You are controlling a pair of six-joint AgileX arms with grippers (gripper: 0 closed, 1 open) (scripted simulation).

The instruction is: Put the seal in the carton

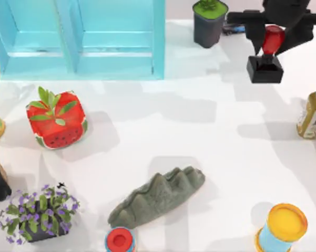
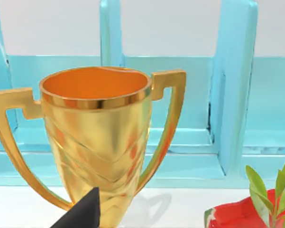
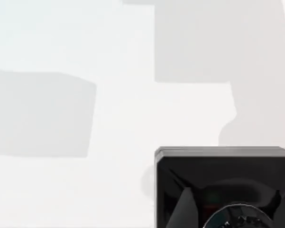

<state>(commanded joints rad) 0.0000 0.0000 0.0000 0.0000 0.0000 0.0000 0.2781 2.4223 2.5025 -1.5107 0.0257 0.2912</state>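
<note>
Up close in the right wrist view, that black block is the seal (image 3: 225, 185) — from above it's at the upper right of the frame, right gripper (image 1: 272, 38) pinched on its red knob, base hanging below. Carton (image 1: 79, 39), the turquoise one, sits upper left, well apart. Risk as I see it: the knob is glossy and rounded, so a quick swing across could let it twist or slip out. Left gripper (image 2: 83, 211) is parked by the gold trophy (image 2: 97, 142) — can't tell its jaws.

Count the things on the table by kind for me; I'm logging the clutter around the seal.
Plants: 3 (potted plant, flower pot, watermelon planter)
Jars and bottles: 3 (red-capped jar, yellow-lidded jar, bottle)
Trophy: 1
Rock: 1
Seal: 1
Carton: 1
Toy car: 1
Total: 11
</note>
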